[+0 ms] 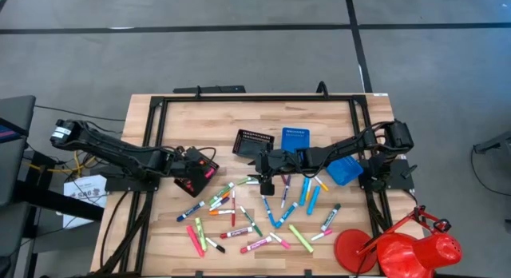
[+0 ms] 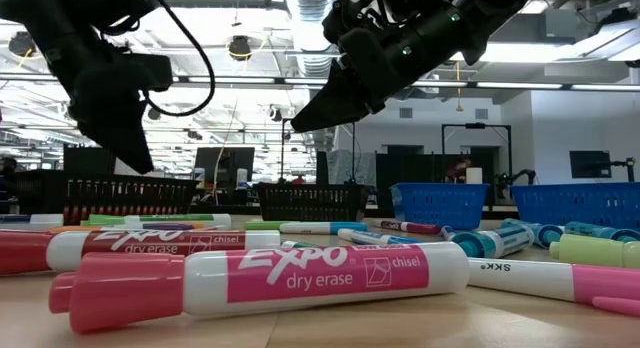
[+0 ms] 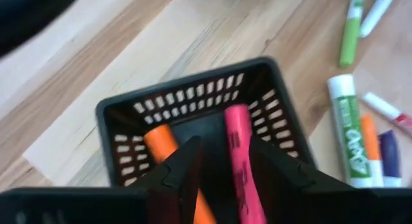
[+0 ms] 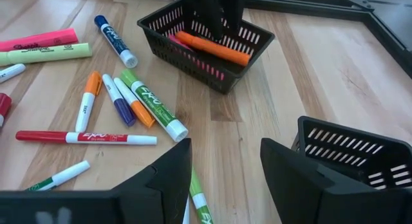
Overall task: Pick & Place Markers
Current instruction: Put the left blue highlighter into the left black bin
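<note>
Nearest the low camera we see a thick white-barrelled dry-erase marker with a pink label (image 2: pixel 260 280) lying on the pale wooden table (image 1: pixel 335 122). Behind it lie more markers, among them a red-labelled one (image 2: pixel 150 243) and a pale green one (image 2: pixel 595 251). From above, the scattered markers in pink, green, blue, orange, red and white (image 1: pixel 255 218) spread across the near half of the table, none of them stacked.

Above the far edge of that spread hangs the right gripper (image 1: pixel 267 184), with its jaws apart and nothing between them. Its wrist camera looks past the dark fingers (image 4: pixel 164 179) onto a green-and-white marker (image 4: pixel 153 106), an orange one (image 4: pixel 85 102) and a thin red one (image 4: pixel 84 138) on the wood.

To the left, the left gripper (image 1: pixel 190 171) sits over a small black mesh tray (image 3: pixel 193 111). Its jaws stand parted just above the tray, on either side of a pink marker (image 3: pixel 239 161) that lies inside; we cannot tell whether they touch it. An orange marker (image 3: pixel 168 150) lies beside the pink one in the same tray.

Farther back stand a second black mesh tray (image 1: pixel 253 141) and a blue mesh tray (image 1: pixel 295 137), with another blue tray (image 1: pixel 345 170) under the right arm. A red lamp-like object (image 1: pixel 399 248) sits at the table's near right corner.
</note>
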Robot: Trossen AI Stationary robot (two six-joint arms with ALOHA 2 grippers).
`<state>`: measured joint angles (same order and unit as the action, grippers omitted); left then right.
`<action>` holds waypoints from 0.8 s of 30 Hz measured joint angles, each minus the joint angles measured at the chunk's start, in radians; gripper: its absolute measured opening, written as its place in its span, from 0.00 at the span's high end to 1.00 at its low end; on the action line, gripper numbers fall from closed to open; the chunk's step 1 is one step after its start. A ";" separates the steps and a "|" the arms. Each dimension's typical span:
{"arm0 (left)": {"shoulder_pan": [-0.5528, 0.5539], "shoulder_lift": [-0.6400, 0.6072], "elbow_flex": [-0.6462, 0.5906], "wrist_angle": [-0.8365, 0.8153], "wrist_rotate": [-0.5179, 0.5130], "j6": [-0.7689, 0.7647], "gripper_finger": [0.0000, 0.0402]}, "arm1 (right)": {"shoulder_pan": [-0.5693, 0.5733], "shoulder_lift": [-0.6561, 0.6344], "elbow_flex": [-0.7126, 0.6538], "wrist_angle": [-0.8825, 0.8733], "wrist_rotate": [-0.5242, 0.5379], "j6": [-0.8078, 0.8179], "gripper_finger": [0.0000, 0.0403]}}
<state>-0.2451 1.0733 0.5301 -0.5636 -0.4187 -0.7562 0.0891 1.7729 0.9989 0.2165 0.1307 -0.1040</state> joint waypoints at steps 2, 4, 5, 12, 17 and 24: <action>0.000 0.000 0.000 0.031 0.000 0.022 0.69 | 0.000 0.000 0.000 0.000 -0.001 0.000 0.57; 0.000 0.000 0.000 0.079 0.000 0.070 0.70 | 0.000 0.000 0.000 0.000 -0.002 0.000 0.57; 0.000 0.000 0.000 0.105 0.000 0.093 0.71 | 0.001 0.000 0.000 0.000 -0.002 0.000 0.57; 0.000 0.000 0.000 0.325 0.000 0.255 0.72 | 0.020 0.000 0.000 -0.027 -0.004 0.031 0.58; 0.000 0.000 0.000 0.426 0.000 0.312 0.72 | 0.049 -0.038 0.025 -0.194 -0.003 0.026 0.58; 0.000 0.000 0.000 0.430 0.000 0.314 0.72 | 0.110 -0.108 0.093 -0.539 -0.002 0.181 0.60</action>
<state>-0.2455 1.0733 0.5301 -0.1333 -0.4187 -0.4419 0.1986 1.6645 1.0920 -0.3228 0.1291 0.0766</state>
